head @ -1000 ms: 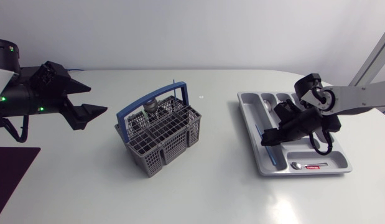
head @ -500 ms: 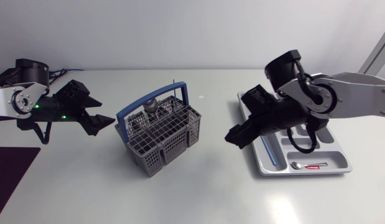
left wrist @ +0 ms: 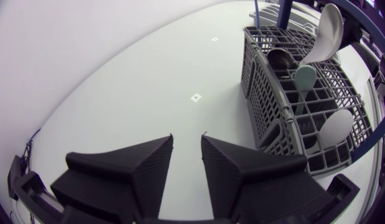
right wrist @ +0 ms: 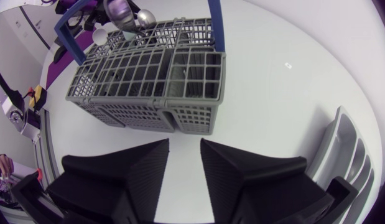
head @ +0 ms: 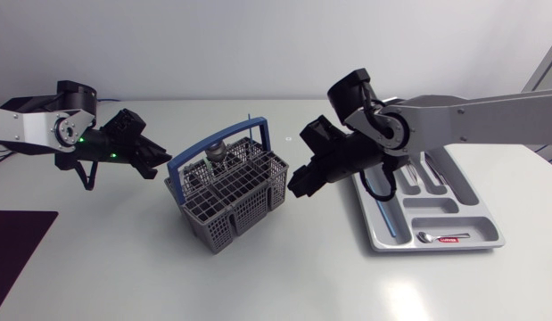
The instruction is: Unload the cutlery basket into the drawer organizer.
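Grey with a blue handle, the cutlery basket (head: 226, 198) stands mid-table between both grippers. The left gripper (head: 159, 168), at its 10 o'clock, and the right gripper (head: 298, 185), at its 3 o'clock, are slightly parted and empty. The drawer organizer (head: 436, 203) lies farther out at 3 o'clock.

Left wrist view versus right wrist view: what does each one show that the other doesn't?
Only the left wrist view: a pale green spoon standing upright among the cutlery, which I cannot make out from the other side. Only the right wrist view: the purple mat beyond the basket. Both: the grey cutlery basket with its blue handle, loaded with cutlery, on the white table.
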Available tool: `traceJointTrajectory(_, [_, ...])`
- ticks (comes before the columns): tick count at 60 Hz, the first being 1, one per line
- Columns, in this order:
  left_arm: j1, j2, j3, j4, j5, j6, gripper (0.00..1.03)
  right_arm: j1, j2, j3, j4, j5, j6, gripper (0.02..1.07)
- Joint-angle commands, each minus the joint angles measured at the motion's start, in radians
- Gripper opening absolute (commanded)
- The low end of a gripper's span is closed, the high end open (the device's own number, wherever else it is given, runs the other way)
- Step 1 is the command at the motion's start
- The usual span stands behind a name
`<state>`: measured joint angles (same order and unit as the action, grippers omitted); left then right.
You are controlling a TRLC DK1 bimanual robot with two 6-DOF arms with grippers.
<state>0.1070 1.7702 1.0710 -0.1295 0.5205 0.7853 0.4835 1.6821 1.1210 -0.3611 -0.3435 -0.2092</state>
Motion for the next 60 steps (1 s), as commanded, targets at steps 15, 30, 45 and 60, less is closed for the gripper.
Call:
traceJointTrajectory(15, [-0.038,0.051,0.046,-0.144,0.073,0.051,0.09,0.024,0.162,0.148,0.007,0.005,0.011,0.07])
traceJointTrajectory(30, [-0.122,-0.06,-0.046,-0.285,0.088,0.152,0.08,0.009,0.266,0.29,-0.001,0.018,0.031,0.07])
traceJointTrajectory(45, [-0.297,-0.213,-0.154,-0.403,0.087,0.183,0.08,0.024,0.357,0.445,-0.047,0.017,0.031,0.07])
traceJointTrajectory(60, [-0.245,-0.291,-0.131,-0.401,0.033,0.17,0.08,0.006,0.286,0.419,-0.061,0.034,0.025,0.07])
